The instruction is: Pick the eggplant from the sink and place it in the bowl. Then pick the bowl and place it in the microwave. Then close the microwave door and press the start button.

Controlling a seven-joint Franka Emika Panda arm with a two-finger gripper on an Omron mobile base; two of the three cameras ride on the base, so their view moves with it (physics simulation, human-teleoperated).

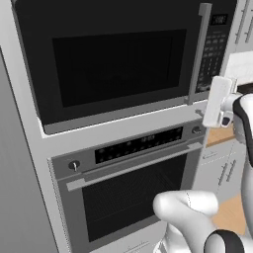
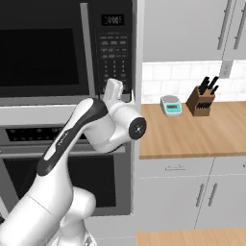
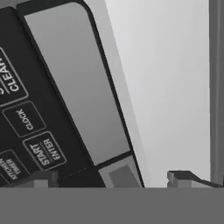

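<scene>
With the microwave door (image 1: pixel 118 59) shut, I hold my gripper (image 3: pixel 111 178), jaws spread and empty, at the keypad's lower corner beside the START/ENTER key (image 3: pixel 45 150); pressing off-centre risks hitting CLOCK (image 3: pixel 25 119) instead

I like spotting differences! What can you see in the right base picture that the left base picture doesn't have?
The right base view alone has the wooden counter with a small scale and a knife block in front of white tiles. The left base view alone has the oven's round knob and most of its glass door. Both share the microwave, its door shut with the grey bar handle, the keypad, and the white arm with its gripper by the keypad.
</scene>
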